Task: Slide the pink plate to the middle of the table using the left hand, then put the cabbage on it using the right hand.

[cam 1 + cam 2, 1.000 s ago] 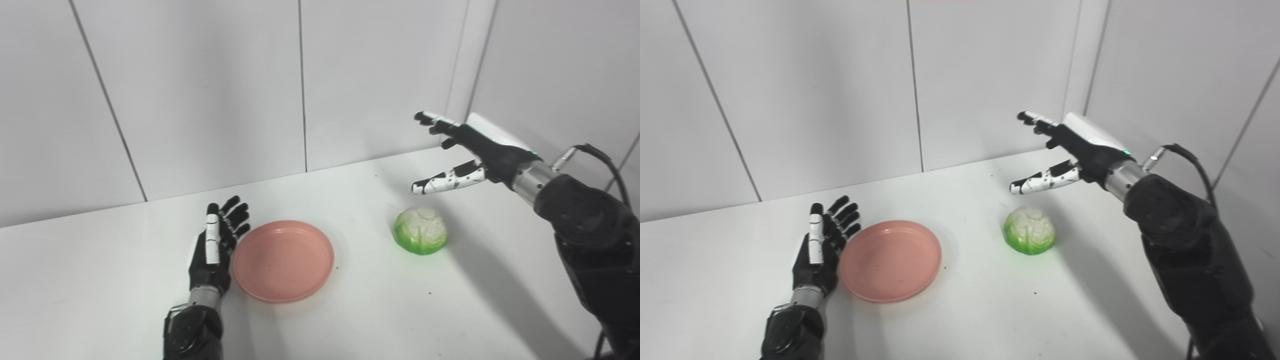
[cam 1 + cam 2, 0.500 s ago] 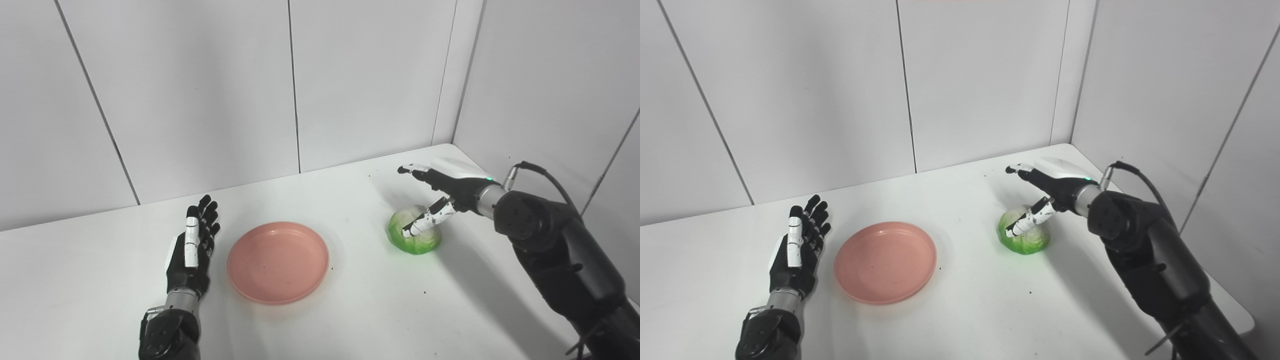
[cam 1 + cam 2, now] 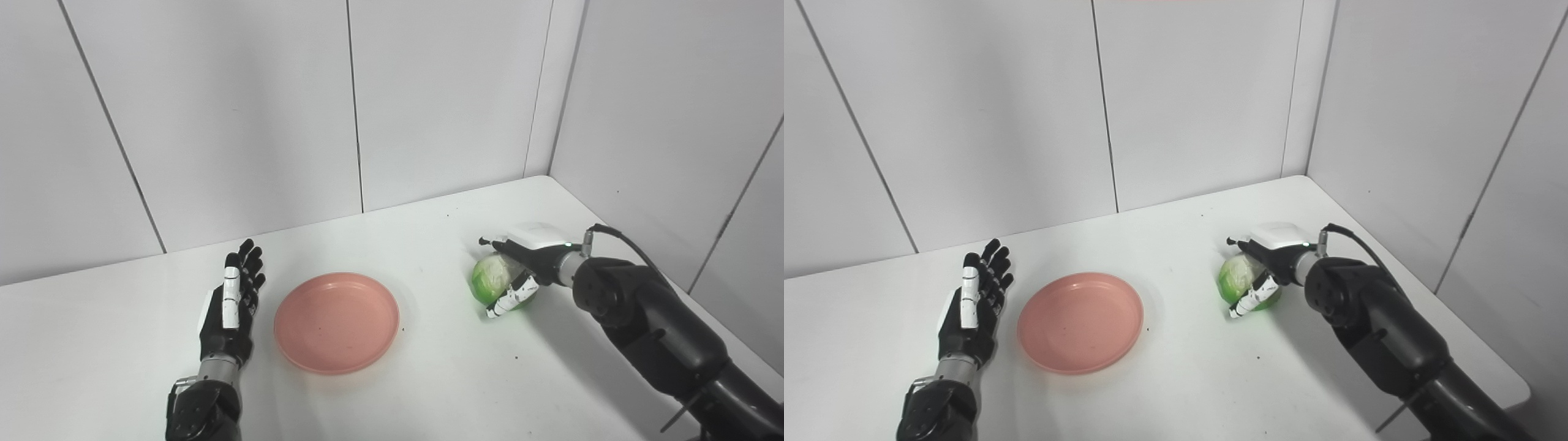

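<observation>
Right hand [image 3: 519,264] has dropped from above the table onto the cabbage [image 3: 492,280] since a second ago; left hand [image 3: 233,303] has drawn off the pink plate [image 3: 336,321].

You now see the right hand's fingers stretched over the top and far side of the cabbage, with the white thumb [image 3: 510,299] along its near side, but the hand is not yet closed on it. The cabbage sits on the white table [image 3: 429,380], right of the plate and well apart from it. The pink plate lies near the table's middle, bare inside. Your left hand rests just beside the plate's left rim, not touching it, palm turned toward the plate, fingers straight and slightly spread, holding nothing. White wall panels [image 3: 245,110] close the back and right sides.
</observation>
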Robot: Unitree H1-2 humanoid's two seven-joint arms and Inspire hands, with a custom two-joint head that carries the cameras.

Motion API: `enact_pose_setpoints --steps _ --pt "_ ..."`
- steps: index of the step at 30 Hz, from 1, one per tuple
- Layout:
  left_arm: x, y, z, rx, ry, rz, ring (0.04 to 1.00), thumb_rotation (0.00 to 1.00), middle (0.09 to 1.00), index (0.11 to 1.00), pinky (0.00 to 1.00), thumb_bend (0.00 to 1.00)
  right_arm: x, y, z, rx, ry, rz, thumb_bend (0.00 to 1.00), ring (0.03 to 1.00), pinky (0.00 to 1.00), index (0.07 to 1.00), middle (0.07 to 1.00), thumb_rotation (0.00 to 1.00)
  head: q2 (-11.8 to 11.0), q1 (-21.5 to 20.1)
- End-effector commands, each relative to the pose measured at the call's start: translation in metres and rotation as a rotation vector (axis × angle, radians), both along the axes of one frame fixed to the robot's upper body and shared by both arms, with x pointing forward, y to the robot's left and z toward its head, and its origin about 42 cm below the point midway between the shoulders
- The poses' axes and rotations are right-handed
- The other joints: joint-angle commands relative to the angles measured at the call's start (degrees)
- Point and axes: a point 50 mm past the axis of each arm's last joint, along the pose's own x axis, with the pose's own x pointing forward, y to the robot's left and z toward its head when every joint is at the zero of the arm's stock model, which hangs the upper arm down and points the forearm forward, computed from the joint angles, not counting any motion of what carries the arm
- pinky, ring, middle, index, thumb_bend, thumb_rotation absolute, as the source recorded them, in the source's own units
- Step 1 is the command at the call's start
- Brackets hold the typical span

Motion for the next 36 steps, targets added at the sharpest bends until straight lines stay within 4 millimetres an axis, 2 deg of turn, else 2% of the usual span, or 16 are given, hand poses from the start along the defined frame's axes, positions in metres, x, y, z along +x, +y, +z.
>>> enact_pose_setpoints --steps 1,3,4,6,7,8,10,11,12,13,15,17,19,29,33,36 --pt "0.003 0.003 0.008 0.002 -0.051 -0.016 0.997 1.00 0.970 0.937 1.00 0.75 0.010 -0.003 0.021 -0.051 -0.087 0.027 1.00 0.927 1.00 0.914 0.916 0.43 0.0 0.1" --pt "0.002 0.002 0.009 -0.004 -0.048 -0.016 0.997 1.00 0.971 0.938 1.00 0.75 0.012 -0.003 0.014 -0.056 -0.075 0.030 1.00 0.925 0.99 0.909 0.914 0.41 0.2 0.1" --pt "0.001 0.002 0.009 -0.004 -0.048 -0.014 0.996 1.00 0.970 0.936 1.00 0.75 0.012 -0.002 0.012 -0.045 -0.070 0.028 1.00 0.913 0.94 0.900 0.910 0.37 0.2 0.1" --pt "0.001 0.002 0.009 -0.004 -0.051 -0.017 0.997 1.00 0.969 0.936 1.00 0.75 0.012 -0.002 0.008 -0.003 -0.057 0.017 0.97 0.889 0.78 0.881 0.908 0.27 0.4 0.0" --pt "0.001 0.002 0.009 -0.004 -0.052 -0.019 0.999 1.00 0.972 0.939 1.00 0.75 0.013 -0.002 0.006 0.013 -0.051 0.014 0.96 0.849 0.68 0.870 0.904 0.20 0.4 0.0" --pt "0.001 0.002 0.010 -0.005 -0.052 -0.021 1.000 1.00 0.974 0.941 1.00 0.75 0.013 -0.002 0.005 0.021 -0.048 0.012 0.94 0.805 0.62 0.861 0.890 0.15 0.4 0.0" --pt "0.001 0.002 0.010 -0.002 -0.052 -0.016 0.999 1.00 0.974 0.942 1.00 0.75 0.015 -0.003 0.001 0.042 -0.051 0.015 0.88 0.679 0.54 0.805 0.793 0.04 0.4 0.0" --pt "0.000 0.001 0.010 0.000 -0.054 -0.014 0.998 1.00 0.972 0.939 1.00 0.75 0.015 -0.004 -0.001 0.050 -0.062 0.017 0.76 0.616 0.51 0.735 0.675 0.02 0.4 0.0" --pt "0.000 0.001 0.010 0.000 -0.056 -0.012 0.998 1.00 0.971 0.938 1.00 0.75 0.016 -0.004 -0.003 0.054 -0.070 0.018 0.72 0.600 0.51 0.713 0.638 0.01 0.4 0.0" --pt "0.000 0.001 0.010 0.000 -0.057 -0.011 0.997 1.00 0.969 0.935 1.00 0.74 0.016 -0.004 -0.004 0.060 -0.101 0.021 0.63 0.561 0.49 0.662 0.552 0.00 0.4 0.0" --pt "0.000 0.001 0.010 0.000 -0.057 -0.012 0.995 1.00 0.968 0.934 1.00 0.74 0.015 -0.003 -0.005 0.067 -0.146 0.026 0.55 0.461 0.44 0.542 0.518 0.00 0.7 0.1" --pt "-0.001 0.001 0.010 -0.003 -0.055 -0.010 0.995 1.00 0.969 0.935 1.00 0.74 0.014 -0.002 -0.007 0.068 -0.175 0.026 0.52 0.448 0.44 0.480 0.517 0.00 0.8 0.2" --pt "-0.001 0.001 0.010 -0.003 -0.056 -0.008 0.994 1.00 0.966 0.932 1.00 0.74 0.013 -0.002 -0.008 0.070 -0.190 0.023 0.52 0.443 0.44 0.465 0.524 0.00 0.8 0.2" --pt "-0.001 0.001 0.010 -0.010 -0.051 -0.006 0.993 1.00 0.966 0.935 1.00 0.74 0.012 0.001 -0.010 0.088 -0.270 0.035 0.52 0.444 0.43 0.474 0.518 0.00 0.9 0.3" --pt "-0.002 0.000 0.010 -0.013 -0.046 -0.008 0.994 1.00 0.965 0.931 1.00 0.74 0.010 0.011 0.004 0.119 -0.320 0.068 0.52 0.444 0.42 0.487 0.505 0.00 1.3 1.2" --pt "-0.002 -0.001 0.011 -0.014 -0.042 -0.008 0.995 1.00 0.966 0.930 1.00 0.74 0.009 0.025 0.022 0.168 -0.385 0.130 0.52 0.434 0.41 0.503 0.497 0.00 1.4 2.7"
